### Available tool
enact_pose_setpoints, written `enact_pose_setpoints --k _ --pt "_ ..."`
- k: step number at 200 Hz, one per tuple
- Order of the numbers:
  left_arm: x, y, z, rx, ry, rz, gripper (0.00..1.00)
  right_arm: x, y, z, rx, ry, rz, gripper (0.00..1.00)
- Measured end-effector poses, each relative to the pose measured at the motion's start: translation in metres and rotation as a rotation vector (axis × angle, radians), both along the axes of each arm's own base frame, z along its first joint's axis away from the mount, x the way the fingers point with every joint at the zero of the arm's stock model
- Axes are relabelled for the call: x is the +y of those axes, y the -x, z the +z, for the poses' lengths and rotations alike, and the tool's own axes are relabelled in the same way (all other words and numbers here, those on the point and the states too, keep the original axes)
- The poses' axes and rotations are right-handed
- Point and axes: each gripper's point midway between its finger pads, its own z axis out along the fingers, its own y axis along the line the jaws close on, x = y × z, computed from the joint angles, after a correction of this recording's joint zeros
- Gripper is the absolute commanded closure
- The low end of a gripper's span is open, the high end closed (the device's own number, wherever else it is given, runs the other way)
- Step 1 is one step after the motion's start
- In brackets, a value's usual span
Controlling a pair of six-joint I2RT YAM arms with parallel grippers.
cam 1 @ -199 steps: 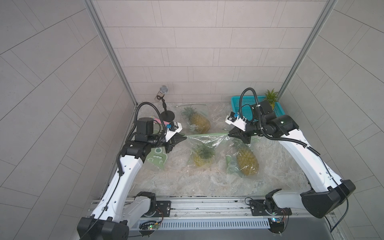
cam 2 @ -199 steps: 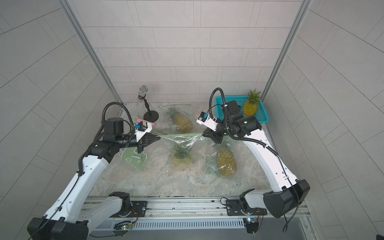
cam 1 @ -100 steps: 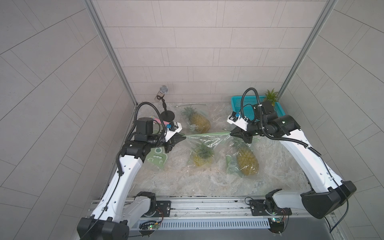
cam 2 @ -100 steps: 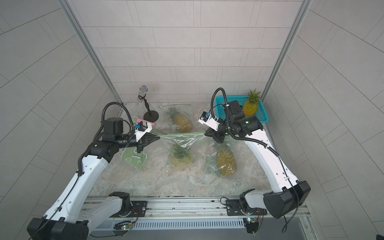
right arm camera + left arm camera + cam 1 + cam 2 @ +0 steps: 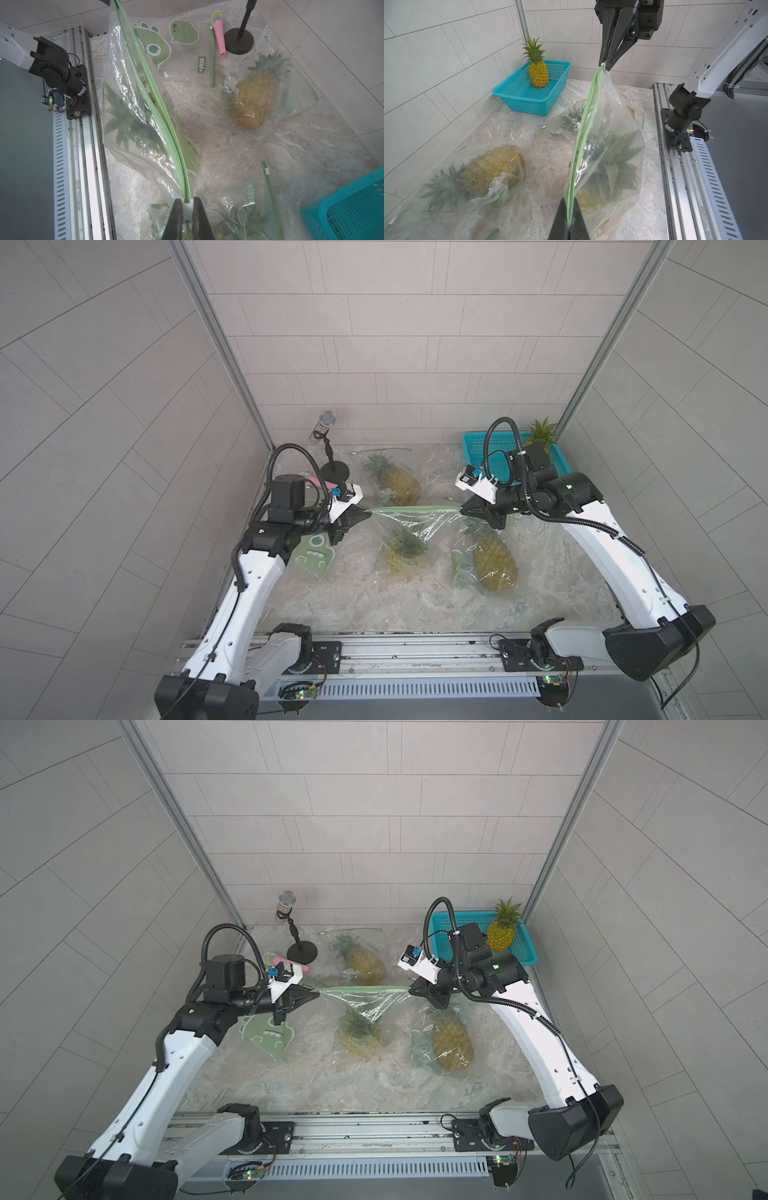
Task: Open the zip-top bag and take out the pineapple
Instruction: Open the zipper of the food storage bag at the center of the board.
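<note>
Left tool [image 5: 369, 512] and right tool [image 5: 462, 510] stay clamped on zip-top bag [image 5: 409, 527], the right one shifting slightly right.

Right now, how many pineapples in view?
4 pineapples: one bare in the blue basket, one in the held bag, one bagged near the mic stand, one bagged by the right gripper.
</note>
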Motion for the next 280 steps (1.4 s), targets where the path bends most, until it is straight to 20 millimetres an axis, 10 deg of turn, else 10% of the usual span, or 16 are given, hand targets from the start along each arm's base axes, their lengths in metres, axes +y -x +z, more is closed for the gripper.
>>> enact_pose_setpoints --k 115,203,280 --pt "-0.037 0.027 0.001 -0.002 0.005 -0.150 1.00 0.027 0.009 0.003 0.003 -0.040 0.076 0.98" --pt "-0.036 0.023 -0.002 -0.005 -0.014 -0.126 1.00 0.056 0.011 0.025 -0.087 -0.023 0.100 0.74" --pt "-0.036 0.022 -0.003 -0.008 -0.020 -0.120 1.00 0.095 0.007 0.039 -0.129 -0.027 0.179 0.79"
